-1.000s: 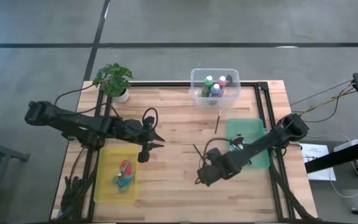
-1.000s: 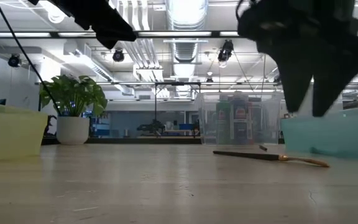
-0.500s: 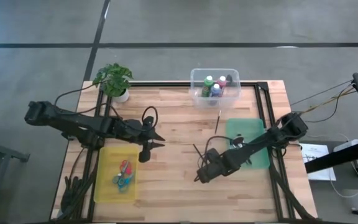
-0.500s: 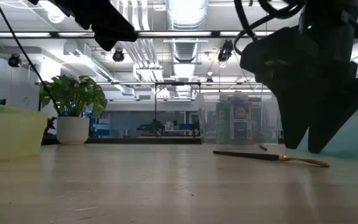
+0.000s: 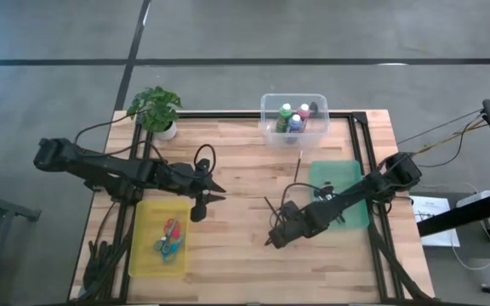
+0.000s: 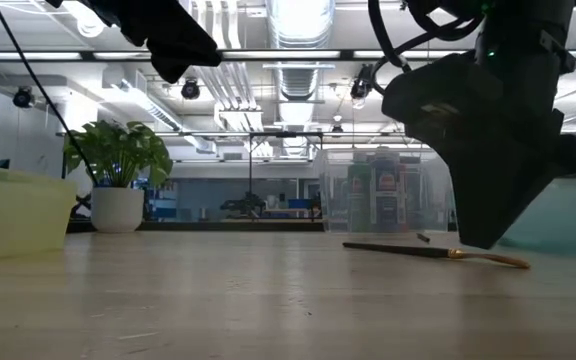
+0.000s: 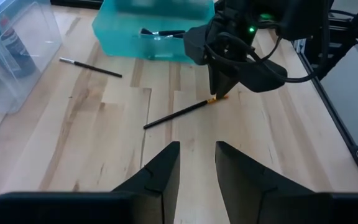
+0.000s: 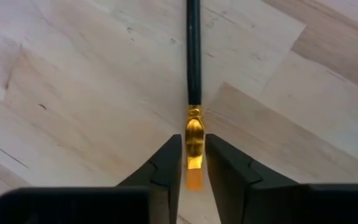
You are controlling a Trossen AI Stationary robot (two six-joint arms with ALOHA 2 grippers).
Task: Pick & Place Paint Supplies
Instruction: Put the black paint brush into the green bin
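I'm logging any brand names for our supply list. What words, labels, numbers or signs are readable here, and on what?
None can be read.
Paint bottles in the clear bin: labels are there, too small and blurred to read.
Paper sheet beside the table: print too small to read.
Brush at the right gripper: no marking shows on its handle or gold ferrule.

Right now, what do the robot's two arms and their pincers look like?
Both arms are dark, slim and jointed, with black cables looping alongside. The left pincer has two flat, tapering dark fingers. The right pincer narrows to a wedge below a boxy black housing with a small green light.
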